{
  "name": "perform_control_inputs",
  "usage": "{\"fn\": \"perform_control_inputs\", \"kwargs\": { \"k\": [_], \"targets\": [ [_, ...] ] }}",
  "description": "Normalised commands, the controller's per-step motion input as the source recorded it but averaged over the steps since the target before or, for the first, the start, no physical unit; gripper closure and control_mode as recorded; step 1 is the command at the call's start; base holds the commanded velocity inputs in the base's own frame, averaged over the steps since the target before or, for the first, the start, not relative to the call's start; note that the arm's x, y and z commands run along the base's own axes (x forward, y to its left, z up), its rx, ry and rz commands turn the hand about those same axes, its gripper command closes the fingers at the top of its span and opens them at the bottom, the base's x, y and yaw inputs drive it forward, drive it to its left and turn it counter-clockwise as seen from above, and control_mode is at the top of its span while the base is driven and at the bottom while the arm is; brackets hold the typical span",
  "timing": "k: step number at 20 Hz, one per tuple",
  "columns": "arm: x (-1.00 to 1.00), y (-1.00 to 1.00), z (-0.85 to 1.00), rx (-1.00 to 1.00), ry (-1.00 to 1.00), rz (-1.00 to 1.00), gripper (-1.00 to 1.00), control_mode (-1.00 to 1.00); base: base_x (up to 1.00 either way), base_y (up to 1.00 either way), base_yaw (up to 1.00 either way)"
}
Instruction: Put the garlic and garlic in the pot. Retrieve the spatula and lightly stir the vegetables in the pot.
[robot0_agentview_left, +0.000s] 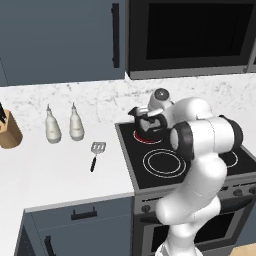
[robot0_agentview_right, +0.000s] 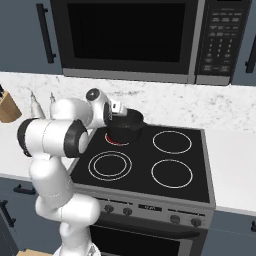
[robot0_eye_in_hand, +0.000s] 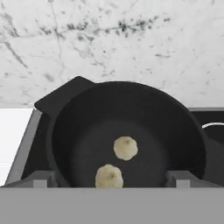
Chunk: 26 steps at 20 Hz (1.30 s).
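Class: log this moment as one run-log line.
tool: open, over pot | both garlic in pot | spatula: on counter, untouched

Arm (robot0_agentview_left: 200, 165): glossy white rounded segments, dark grey joint bands, grey round cap at wrist; end effector (robot0_eye_in_hand: 109, 179) fingertips dark grey, blocky.

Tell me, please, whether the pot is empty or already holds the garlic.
It holds both: two pale garlic lumps lie on the floor of the black pot.
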Motion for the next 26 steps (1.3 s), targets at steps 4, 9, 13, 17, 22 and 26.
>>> {"fn": "perform_control_inputs", "kwargs": {
  "k": [4,9,13,17,22,26],
  "targets": [
    [-1.0,0.83,0.52,0.15,0.01,-0.03,-1.0,-1.0,0.0,0.0,0.0],
    [-1.0,1.0,0.23,0.17,0.06,-0.05,-1.0,-1.0,0.0,0.0,0.0],
    [-1.0,1.0,0.05,0.1,0.03,-0.04,-1.0,-1.0,0.0,0.0,0.0],
    [-0.85,1.0,-0.07,0.01,0.25,0.0,-1.0,-1.0,0.0,0.0,0.0],
    [-0.21,1.0,-0.38,0.01,0.39,0.0,-1.0,-1.0,0.0,0.0,0.0],
    [0.07,0.89,-0.42,-0.06,0.35,0.03,-1.0,-1.0,0.0,0.0,0.0]
  ]
}}
